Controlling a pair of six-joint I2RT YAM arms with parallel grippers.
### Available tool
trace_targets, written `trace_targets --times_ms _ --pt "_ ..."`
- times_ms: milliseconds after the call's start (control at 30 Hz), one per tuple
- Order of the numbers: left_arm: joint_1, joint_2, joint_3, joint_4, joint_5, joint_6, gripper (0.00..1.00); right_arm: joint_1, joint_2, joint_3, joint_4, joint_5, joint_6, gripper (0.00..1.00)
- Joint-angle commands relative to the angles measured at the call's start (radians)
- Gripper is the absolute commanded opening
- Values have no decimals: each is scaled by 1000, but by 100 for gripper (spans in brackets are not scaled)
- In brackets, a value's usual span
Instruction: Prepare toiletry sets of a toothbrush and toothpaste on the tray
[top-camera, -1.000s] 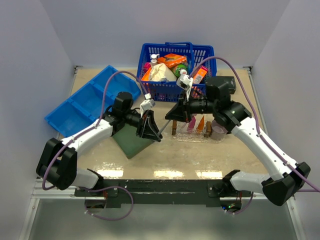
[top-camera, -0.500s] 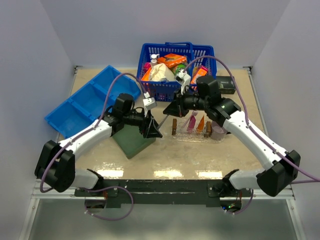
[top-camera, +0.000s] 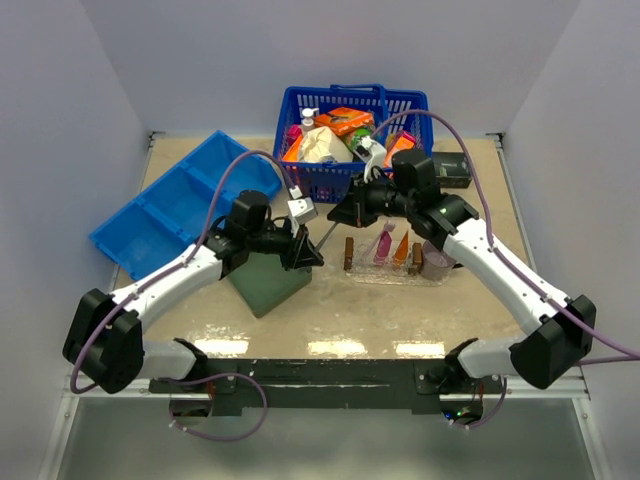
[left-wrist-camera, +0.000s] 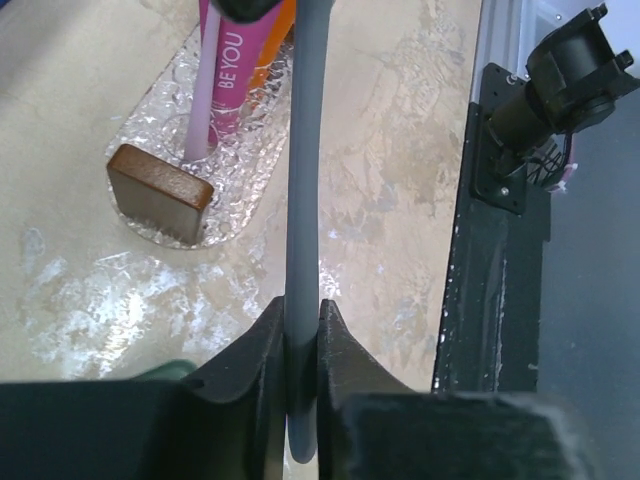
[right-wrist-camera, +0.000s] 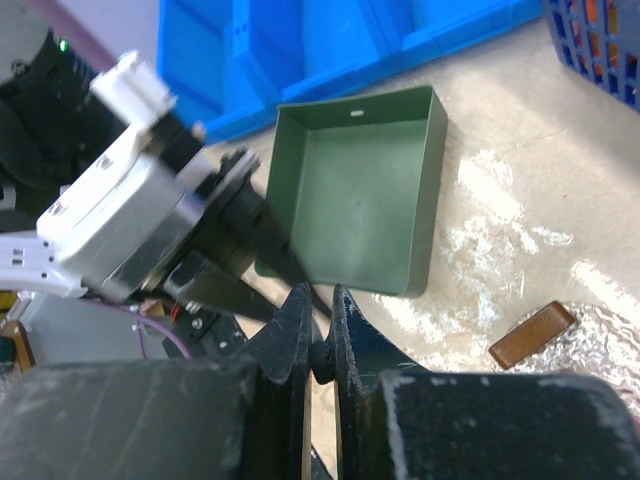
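My left gripper (top-camera: 307, 254) (left-wrist-camera: 300, 310) is shut on the handle of a grey toothbrush (top-camera: 326, 234) (left-wrist-camera: 303, 170), held above the table. My right gripper (top-camera: 342, 212) (right-wrist-camera: 320, 300) is shut on the toothbrush's other end (right-wrist-camera: 320, 352), facing the left gripper. The clear tray (top-camera: 368, 275) (left-wrist-camera: 150, 140) with brown wooden handles (left-wrist-camera: 160, 190) (right-wrist-camera: 530, 335) lies right of centre. On it lie a pink toothpaste tube (top-camera: 383, 245) (left-wrist-camera: 232, 60), an orange tube (top-camera: 402, 247) (left-wrist-camera: 283, 30) and a thin pink toothbrush (left-wrist-camera: 203, 95).
A dark green square tray (top-camera: 265, 280) (right-wrist-camera: 365, 190) lies under the left arm. A blue divided bin (top-camera: 180, 200) (right-wrist-camera: 300, 50) is at the left. A blue basket (top-camera: 350, 140) of packets stands at the back. A purple mug (top-camera: 436, 262) stands by the tray's right end.
My right gripper has moved down and back and still grips the grey toothbrush's far end. My left gripper has moved the toothbrush down and back with it.
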Motion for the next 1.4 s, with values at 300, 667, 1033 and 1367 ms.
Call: trace_targets --times_ms 300,667,1033,1367 --pt "-6 55 0 51 212 -26 0 -59 -63 -35 32 -91 -91 43" --pt "-6 59 5 59 281 -43 0 -59 -115 -47 17 -193 -163 59" --pt "-8 51 2 62 282 -44 0 -59 -101 -70 5 -164 -169 54" --pt "-8 48 0 64 278 -46 0 -59 -101 -89 29 -180 -155 32"
